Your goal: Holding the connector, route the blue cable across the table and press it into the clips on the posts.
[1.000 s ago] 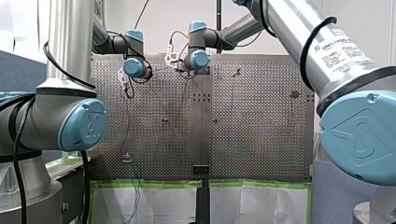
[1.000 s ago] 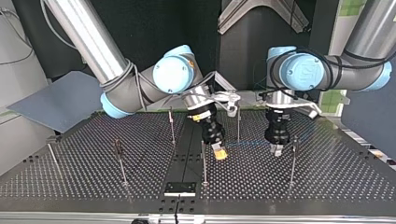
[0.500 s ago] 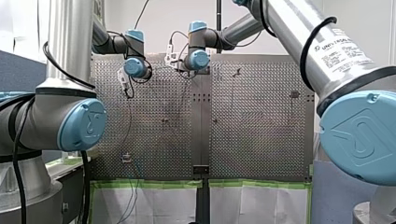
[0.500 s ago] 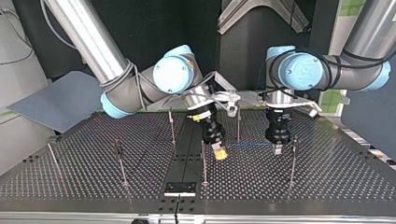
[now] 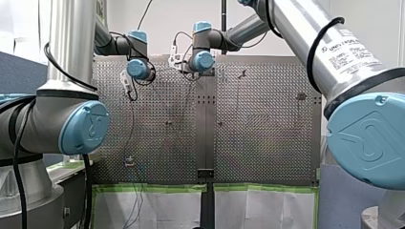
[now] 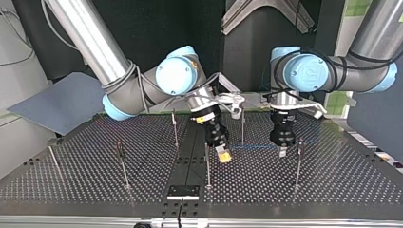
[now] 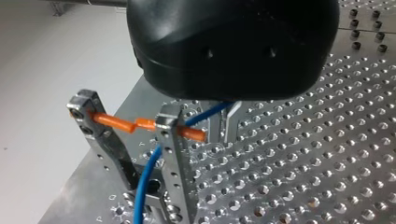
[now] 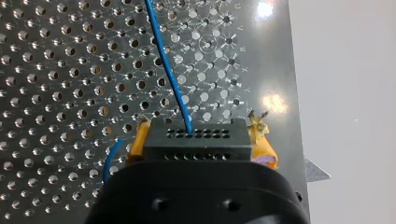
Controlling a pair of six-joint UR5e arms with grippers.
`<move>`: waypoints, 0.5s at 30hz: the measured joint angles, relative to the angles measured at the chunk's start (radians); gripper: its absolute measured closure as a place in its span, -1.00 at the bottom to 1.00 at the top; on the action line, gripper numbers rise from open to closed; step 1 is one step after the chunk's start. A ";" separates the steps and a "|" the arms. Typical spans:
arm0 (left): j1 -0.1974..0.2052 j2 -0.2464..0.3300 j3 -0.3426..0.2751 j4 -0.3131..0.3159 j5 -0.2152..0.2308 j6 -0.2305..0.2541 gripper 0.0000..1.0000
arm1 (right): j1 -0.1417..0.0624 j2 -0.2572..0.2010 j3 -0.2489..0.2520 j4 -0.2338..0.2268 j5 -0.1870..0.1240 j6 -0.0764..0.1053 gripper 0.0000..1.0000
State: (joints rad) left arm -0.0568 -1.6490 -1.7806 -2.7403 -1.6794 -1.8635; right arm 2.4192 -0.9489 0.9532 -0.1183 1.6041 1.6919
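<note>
My right gripper is shut on a black connector, held between its yellow pads. The blue cable leaves the connector's face and runs ahead over the perforated plate. In the top view that gripper hangs low near the middle, and the cable stretches level from it to my left gripper. My left gripper is shut on the blue cable, which passes beside a metal post with an orange clip and drops to the plate.
Several thin posts stand on the table: one just beside my left gripper, one by my right gripper, others at the top view's left. A second post carries the orange clip's far end.
My left gripper has shifted slightly with the cable, and the loose cable hanging below the table's edge in the front view has swung a little. The right arm has stayed still.
</note>
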 joint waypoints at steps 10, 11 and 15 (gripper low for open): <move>0.010 0.000 0.000 0.012 0.000 -0.026 1.00 | 0.001 0.000 0.000 0.000 0.000 0.000 1.00; 0.010 0.000 0.000 0.012 0.000 -0.028 1.00 | 0.001 0.000 0.000 0.000 0.000 0.000 1.00; 0.010 0.000 0.000 0.013 0.000 -0.030 1.00 | 0.001 0.000 0.000 0.000 0.000 0.000 1.00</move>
State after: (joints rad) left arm -0.0464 -1.6492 -1.7806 -2.7277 -1.6798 -1.8938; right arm 2.4200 -0.9489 0.9533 -0.1183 1.6042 1.6919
